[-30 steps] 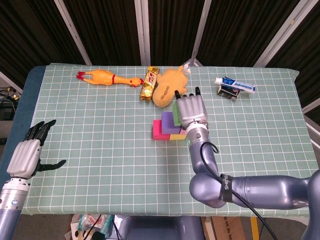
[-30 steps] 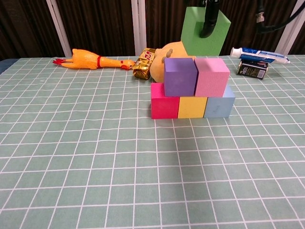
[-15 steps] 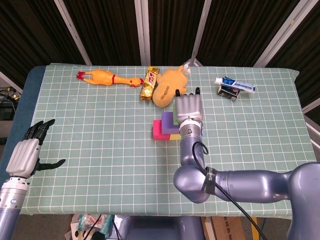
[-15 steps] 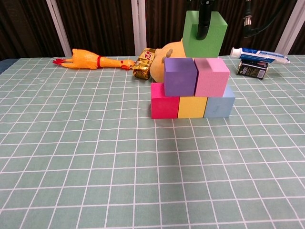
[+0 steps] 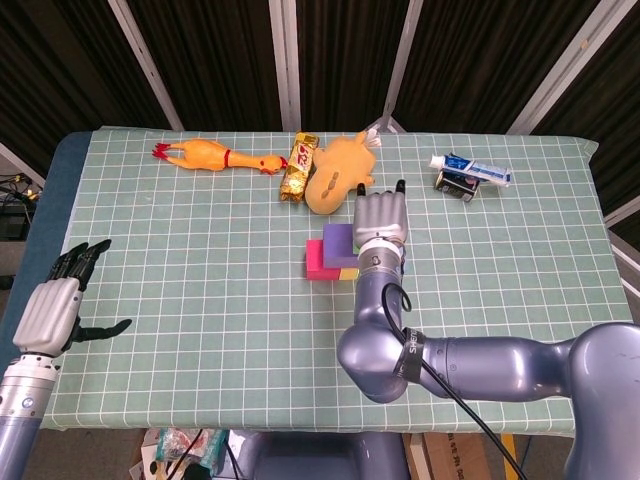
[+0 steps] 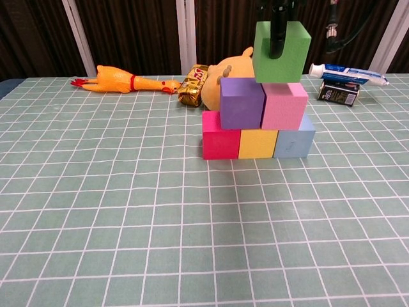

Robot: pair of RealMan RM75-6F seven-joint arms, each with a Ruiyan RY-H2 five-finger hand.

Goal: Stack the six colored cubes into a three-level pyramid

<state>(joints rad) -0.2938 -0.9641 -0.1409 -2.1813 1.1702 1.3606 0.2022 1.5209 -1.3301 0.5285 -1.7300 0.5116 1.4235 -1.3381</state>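
Right hand (image 5: 381, 216) grips green cube (image 6: 281, 43) over purple cube (image 6: 241, 102)/pink cube (image 6: 285, 105) seam, mid-table; off-centre release = topples. Left hand (image 5: 50, 310) open, idle.

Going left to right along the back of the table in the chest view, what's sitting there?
Rubber chicken → candy bar → orange toy → toothpaste tube, lying on a small dark box.

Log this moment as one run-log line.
right hand: holds green cube over purple cube, pink cube | left hand: open, idle | pyramid: top level pending
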